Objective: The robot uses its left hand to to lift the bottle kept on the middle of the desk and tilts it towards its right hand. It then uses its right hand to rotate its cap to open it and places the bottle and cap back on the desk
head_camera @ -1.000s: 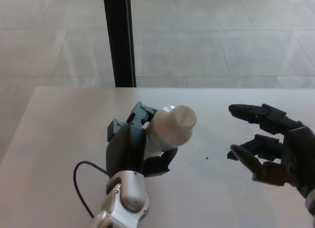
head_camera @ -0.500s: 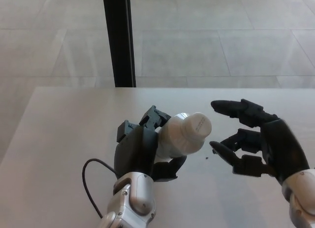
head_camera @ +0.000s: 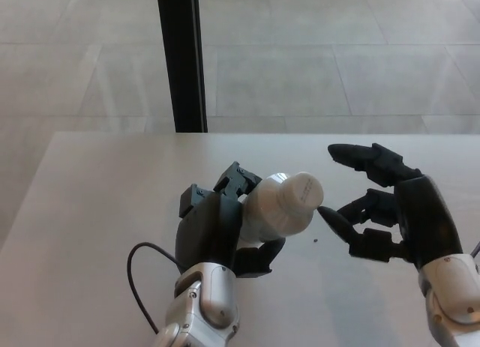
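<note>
Here, in the head view, the left hand (head_camera: 217, 231) held the white bottle (head_camera: 274, 210) above the pale surface (head_camera: 97, 197), its fingers (head_camera: 236, 178) curled round the far side of the body and its thumb under the near side. The bottle leaned over toward the right hand (head_camera: 386, 208), with its white cap (head_camera: 301, 193) still on and pointing that way. The right hand's fingers (head_camera: 364, 158) were spread wide and held nothing; the upper ones reached out just above and beyond the cap, while the lower fingertip sat just beside the cap's near edge, whether touching or not I could not tell. A thin black cable (head_camera: 139, 276) looped on the surface beside the left wrist, and a black post (head_camera: 180, 58) stood beyond the surface's far edge.
</note>
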### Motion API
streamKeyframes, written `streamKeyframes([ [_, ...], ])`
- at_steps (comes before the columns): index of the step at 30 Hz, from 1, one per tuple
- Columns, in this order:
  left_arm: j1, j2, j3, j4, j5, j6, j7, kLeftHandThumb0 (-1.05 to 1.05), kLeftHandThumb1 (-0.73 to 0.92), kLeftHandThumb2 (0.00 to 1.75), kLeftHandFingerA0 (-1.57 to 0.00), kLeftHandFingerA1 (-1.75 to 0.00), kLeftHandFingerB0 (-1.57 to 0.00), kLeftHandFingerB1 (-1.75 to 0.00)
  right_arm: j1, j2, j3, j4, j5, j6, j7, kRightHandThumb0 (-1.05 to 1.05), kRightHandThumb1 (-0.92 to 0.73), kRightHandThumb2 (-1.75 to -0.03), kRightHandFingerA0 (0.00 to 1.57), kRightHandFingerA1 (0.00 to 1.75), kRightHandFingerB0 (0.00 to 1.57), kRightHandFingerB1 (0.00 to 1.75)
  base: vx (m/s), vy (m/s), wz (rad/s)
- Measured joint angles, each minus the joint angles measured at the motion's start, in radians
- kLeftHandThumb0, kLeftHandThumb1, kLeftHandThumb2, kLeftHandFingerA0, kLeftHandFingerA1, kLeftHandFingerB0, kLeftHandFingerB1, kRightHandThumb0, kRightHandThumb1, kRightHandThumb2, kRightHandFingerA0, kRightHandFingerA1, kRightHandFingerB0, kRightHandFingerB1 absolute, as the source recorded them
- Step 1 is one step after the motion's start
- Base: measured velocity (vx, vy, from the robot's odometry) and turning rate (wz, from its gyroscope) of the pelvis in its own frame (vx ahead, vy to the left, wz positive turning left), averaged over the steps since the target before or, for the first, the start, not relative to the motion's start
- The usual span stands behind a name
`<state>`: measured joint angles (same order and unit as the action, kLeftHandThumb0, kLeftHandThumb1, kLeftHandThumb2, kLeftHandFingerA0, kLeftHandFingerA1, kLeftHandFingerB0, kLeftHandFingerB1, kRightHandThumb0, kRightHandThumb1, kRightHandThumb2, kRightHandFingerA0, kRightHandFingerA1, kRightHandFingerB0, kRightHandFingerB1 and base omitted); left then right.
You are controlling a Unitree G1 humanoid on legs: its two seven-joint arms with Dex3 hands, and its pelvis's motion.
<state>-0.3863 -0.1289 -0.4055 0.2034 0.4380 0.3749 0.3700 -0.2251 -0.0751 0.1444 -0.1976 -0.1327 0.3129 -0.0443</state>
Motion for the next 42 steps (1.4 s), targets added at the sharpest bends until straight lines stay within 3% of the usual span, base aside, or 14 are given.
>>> streamKeyframes([
  [2,0.0,-0.001,0.0,0.001,0.004,0.0,0.0,0.13,0.64,1.1,-0.85,-1.75,-0.74,-1.48,0.013,0.0,0.011,-0.005,-0.007,-0.002,0.001,-0.47,-0.55,-0.57,0.83,0.98,0.45,0.36,0.0,0.0,0.0],
  [3,-0.001,-0.001,0.0,0.002,0.006,0.0,-0.001,0.11,0.64,1.1,-0.84,-1.75,-0.73,-1.46,0.019,0.0,0.016,-0.007,-0.01,-0.003,0.001,-0.53,-0.44,-0.8,0.84,0.96,0.38,0.49,0.0,0.0,0.0],
  [6,-0.001,-0.002,0.0,0.001,0.012,0.004,-0.005,0.09,0.67,1.05,-0.82,-1.75,-0.75,-1.29,0.033,-0.003,0.034,-0.014,-0.018,-0.011,0.006,-0.52,-0.42,-0.8,0.85,0.95,0.37,0.49,0.0,0.0,0.0],
  [11,0.0,-0.01,0.007,0.001,0.013,0.009,-0.008,0.05,0.71,0.92,-0.78,-1.75,-0.71,-1.39,0.036,-0.009,0.056,-0.026,-0.031,-0.027,0.018,-0.48,-0.53,-0.57,0.85,0.98,0.43,0.36,0.0,0.0,0.0],
  [12,0.002,-0.011,0.009,0.002,0.013,0.009,-0.008,0.05,0.77,0.83,-0.77,-1.75,-0.69,-1.33,0.036,-0.011,0.059,-0.032,-0.034,-0.029,0.02,-0.5,-0.41,-0.77,0.85,0.95,0.37,0.48,0.0,0.0,0.0],
  [19,0.009,-0.013,0.023,0.002,0.013,0.01,-0.015,0.03,0.7,0.9,-0.81,-1.75,-0.68,-1.5,0.027,-0.017,0.072,-0.077,-0.049,-0.034,0.037,-0.48,-0.54,-0.57,0.83,0.96,0.43,0.35,0.0,0.0,0.0],
  [20,0.009,-0.014,0.024,0.003,0.013,0.01,-0.017,0.11,0.65,1.06,-1.14,-1.47,-0.92,-1.27,0.024,-0.017,0.071,-0.078,-0.051,-0.034,0.038,-0.53,-0.45,-0.8,0.85,0.96,0.36,0.49,0.0,0.0,0.0],
  [22,0.01,-0.019,0.029,0.005,0.013,0.01,-0.018,0.11,0.65,1.06,-1.14,-1.47,-0.92,-1.27,0.019,-0.015,0.07,-0.082,-0.055,-0.034,0.038,-0.53,-0.45,-0.8,0.85,0.96,0.36,0.49,0.0,0.0,0.0],
  [23,0.01,-0.022,0.03,0.005,0.013,0.01,-0.018,0.07,0.69,1.04,-0.85,-1.75,-0.73,-1.48,0.017,-0.014,0.069,-0.084,-0.056,-0.034,0.039,-0.46,-0.57,-0.57,0.84,0.97,0.43,0.36,0.0,0.0,0.0],
  [24,0.01,-0.023,0.03,0.005,0.013,0.01,-0.019,0.07,0.67,1.06,-0.82,-1.75,-0.69,-1.56,0.016,-0.012,0.068,-0.085,-0.056,-0.034,0.039,-0.52,-0.46,-0.81,0.88,0.96,0.37,0.49,0.0,0.0,0.0],
  [25,0.011,-0.023,0.029,0.005,0.014,0.01,-0.019,0.07,0.68,1.05,-0.82,-1.75,-0.72,-1.48,0.015,-0.011,0.066,-0.085,-0.057,-0.034,0.039,-0.44,-0.58,-0.58,0.88,0.98,0.44,0.36,0.0,0.0,0.0],
  [38,0.01,-0.023,0.023,0.024,0.031,0.013,-0.015,0.08,0.65,1.1,-0.84,-1.75,-0.71,-1.4,0.014,-0.002,0.053,-0.08,-0.059,-0.027,0.045,-0.4,-0.62,-0.58,0.98,1.06,0.47,0.38,0.0,0.0,0.0],
  [40,0.009,-0.023,0.023,0.028,0.034,0.009,-0.014,0.04,0.61,1.11,-1.04,-1.69,-0.79,-1.36,0.015,-0.002,0.055,-0.08,-0.061,-0.022,0.049,-0.4,-0.62,-0.59,0.98,1.07,0.46,0.38,0.0,0.0,0.0],
  [42,0.009,-0.023,0.025,0.031,0.035,0.006,-0.012,0.08,0.65,1.09,-0.81,-1.75,-0.69,-1.4,0.015,-0.003,0.057,-0.08,-0.063,-0.018,0.052,-0.39,-0.61,-0.59,0.99,1.11,0.46,0.37,0.0,0.0,0.0],
])
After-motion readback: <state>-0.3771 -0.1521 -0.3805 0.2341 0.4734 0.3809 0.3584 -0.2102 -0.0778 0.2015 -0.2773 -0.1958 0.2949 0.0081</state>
